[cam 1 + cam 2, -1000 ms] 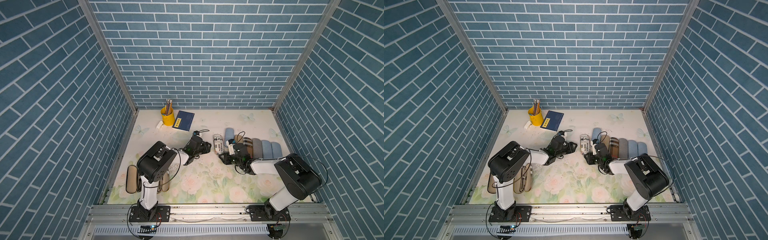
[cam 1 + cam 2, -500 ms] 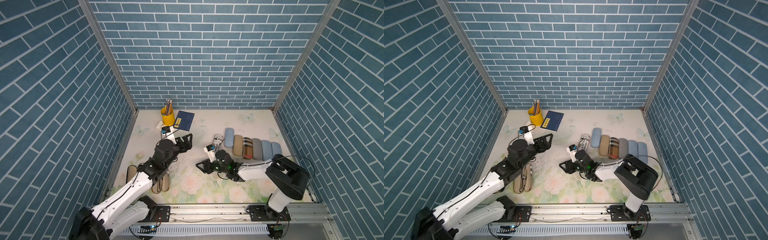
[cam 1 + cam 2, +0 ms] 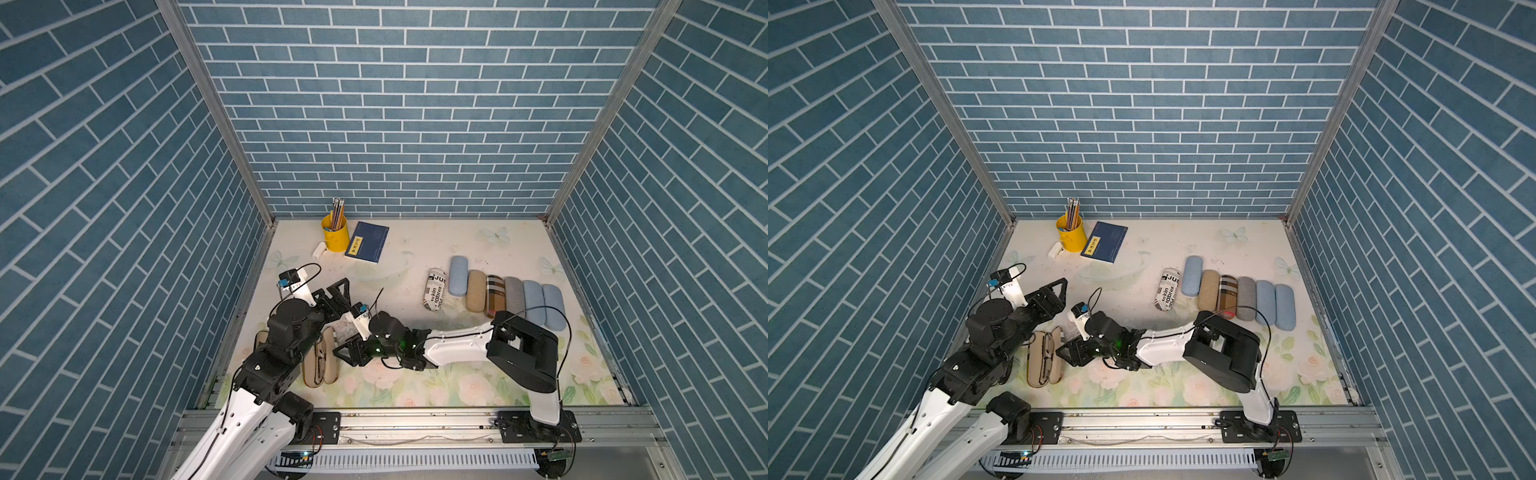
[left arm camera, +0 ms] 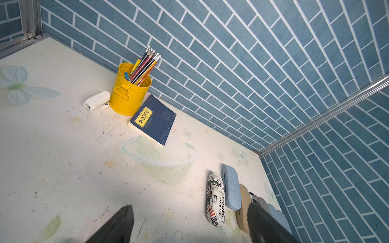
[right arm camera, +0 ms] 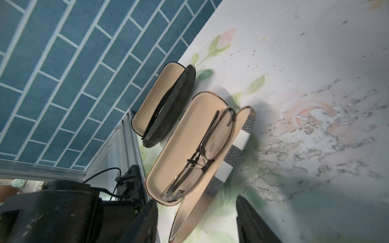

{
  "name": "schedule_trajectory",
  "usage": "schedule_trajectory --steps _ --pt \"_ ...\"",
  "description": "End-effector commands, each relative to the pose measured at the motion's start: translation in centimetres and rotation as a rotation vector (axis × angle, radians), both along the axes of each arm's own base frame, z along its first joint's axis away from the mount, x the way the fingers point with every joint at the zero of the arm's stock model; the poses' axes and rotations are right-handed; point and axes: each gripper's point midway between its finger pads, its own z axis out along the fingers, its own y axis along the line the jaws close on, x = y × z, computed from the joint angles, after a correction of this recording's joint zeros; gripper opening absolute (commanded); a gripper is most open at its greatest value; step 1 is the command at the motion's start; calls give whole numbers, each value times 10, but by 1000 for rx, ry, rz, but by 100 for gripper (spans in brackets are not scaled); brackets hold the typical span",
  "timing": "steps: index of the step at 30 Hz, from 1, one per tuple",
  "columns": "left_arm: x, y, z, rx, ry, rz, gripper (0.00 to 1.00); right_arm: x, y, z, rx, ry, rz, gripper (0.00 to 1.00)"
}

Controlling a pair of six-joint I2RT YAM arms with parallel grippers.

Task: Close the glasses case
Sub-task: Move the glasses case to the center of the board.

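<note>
An open glasses case (image 5: pixel 179 151), plaid outside and beige inside, lies near the table's front left with a pair of thin-framed glasses (image 5: pixel 202 145) in it. It shows in both top views (image 3: pixel 318 363) (image 3: pixel 1040 361). My right gripper (image 5: pixel 195 221) is open and low beside it (image 3: pixel 347 353) (image 3: pixel 1070 353). The lid lies below and to the left of its fingers (image 5: pixel 147 221), untouched. My left gripper (image 4: pixel 189 212) is open and empty, raised above the table behind the case (image 3: pixel 337 291) (image 3: pixel 1057 291).
A second open case (image 5: pixel 160 105), dark outside, lies against the left wall. Several closed cases (image 3: pixel 498 297) stand in a row at the right, with a newsprint case (image 3: pixel 435 289) beside them. A yellow pencil cup (image 3: pixel 333 232), a blue book (image 3: pixel 368 247) and a white stapler (image 4: pixel 96 102) are at the back.
My right gripper has swept left from the row of closed cases to the open plaid case and opened. My left arm has lifted, pulled back left and opened its jaws wide.
</note>
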Motion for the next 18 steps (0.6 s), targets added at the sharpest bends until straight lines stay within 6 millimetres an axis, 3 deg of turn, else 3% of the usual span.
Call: schedule_trajectory --steps 1,8,18 --pt "-6 3 -4 12 17 -6 90 -3 0 -31 -155 -30 -20 58" --pt "-11 4 -3 18 15 -16 88 6 3 -53 -308 -112 -86 56" --pt "-14 8 -3 34 11 -7 85 21 -8 -66 -409 -192 -169 48"
